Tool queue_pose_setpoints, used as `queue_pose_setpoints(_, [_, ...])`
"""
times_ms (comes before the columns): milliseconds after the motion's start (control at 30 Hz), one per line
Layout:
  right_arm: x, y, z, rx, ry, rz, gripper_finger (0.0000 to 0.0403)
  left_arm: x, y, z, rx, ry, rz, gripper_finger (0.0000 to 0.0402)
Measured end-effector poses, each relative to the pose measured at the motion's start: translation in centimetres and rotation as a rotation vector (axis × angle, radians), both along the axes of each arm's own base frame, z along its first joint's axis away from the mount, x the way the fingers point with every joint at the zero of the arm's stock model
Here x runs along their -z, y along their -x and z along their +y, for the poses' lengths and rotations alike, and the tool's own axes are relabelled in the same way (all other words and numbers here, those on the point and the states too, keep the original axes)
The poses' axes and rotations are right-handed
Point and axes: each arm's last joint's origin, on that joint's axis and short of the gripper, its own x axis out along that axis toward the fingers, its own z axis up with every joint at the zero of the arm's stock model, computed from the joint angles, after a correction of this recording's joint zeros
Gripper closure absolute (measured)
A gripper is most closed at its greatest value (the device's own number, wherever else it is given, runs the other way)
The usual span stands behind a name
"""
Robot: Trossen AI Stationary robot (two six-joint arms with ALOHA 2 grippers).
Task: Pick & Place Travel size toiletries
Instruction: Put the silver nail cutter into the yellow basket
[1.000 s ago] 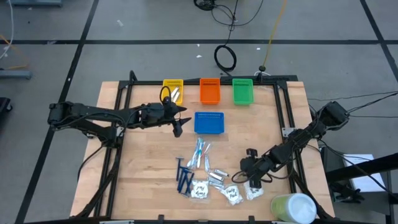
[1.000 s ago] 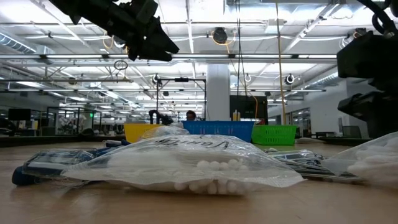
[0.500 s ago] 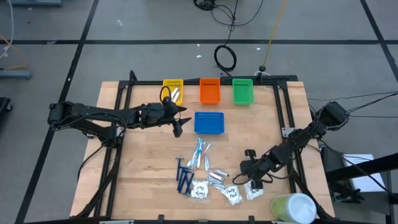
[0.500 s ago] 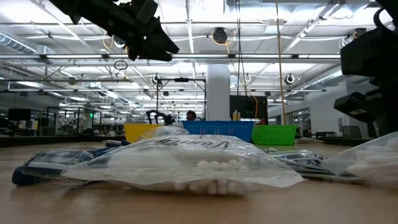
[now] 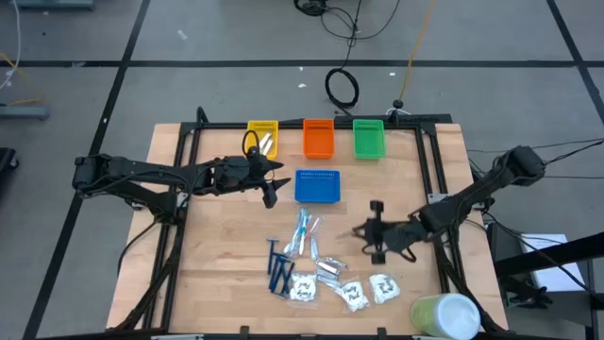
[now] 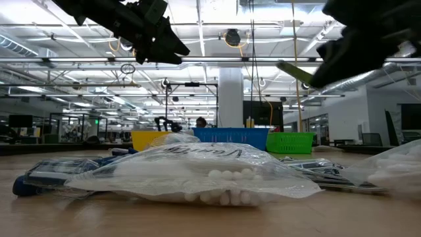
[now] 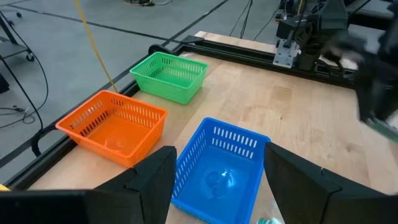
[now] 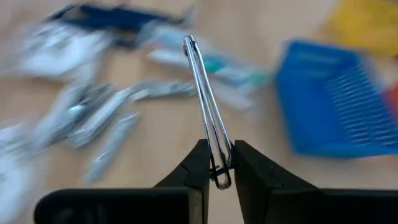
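The toiletries lie in a pile near the table's near edge: dark blue razors [image 5: 278,269], light-blue-and-white sticks [image 5: 304,231], silvery packets [image 5: 330,267] and white sachets [image 5: 354,296]. My right gripper [image 5: 370,231] hangs above the table right of the pile, shut on one thin metal tool [image 8: 202,93], which the low view shows as a flat strip [image 6: 293,71]. My left gripper [image 5: 270,192] waits open in the air just left of the blue tray [image 5: 317,186]. My right gripper pinches the metal tool between its two fingers [image 8: 200,167] at one end [image 8: 217,168]. The tool shows edge-on and sticks out past the fingertips. It is lifted clear of the table.
Yellow [image 5: 262,134], orange [image 5: 319,138] and green [image 5: 368,138] trays stand in a row at the far edge, the blue one in front of them. A big pale green-and-white cylinder [image 5: 445,316] stands at the near right corner. Bare wood shows at the left and middle right.
My right gripper has risen from the right end of the pile and moved toward the far edge, turning as it went, with the metal tool lifted clear in its fingers. The left arm has kept still.
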Motion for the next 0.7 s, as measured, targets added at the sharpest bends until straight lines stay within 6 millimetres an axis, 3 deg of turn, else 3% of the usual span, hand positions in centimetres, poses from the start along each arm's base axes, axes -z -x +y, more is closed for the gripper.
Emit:
queue_pose_setpoints(233, [-1.9, -1.4, -3.5, 0.129, 0.101, -0.159, 0.0366, 0.4, -0.3, 0.0, 0.005, -0.012, 0.019, 0.0163])
queue_pose_setpoints(467, [-1.0, -1.6, -7.2, 0.278, 0.101, -0.376, 0.0366, 1.9, -2.2, 0.2, 0.014, -0.035, -0.003, 0.0163])
queue_pose_setpoints(700, [0.1, 0.0, -8.8, 0.139, -0.036, -0.639, 0.0366, 1.8, -4.1, -0.7, 0.222, -0.115, -0.165, 0.0163])
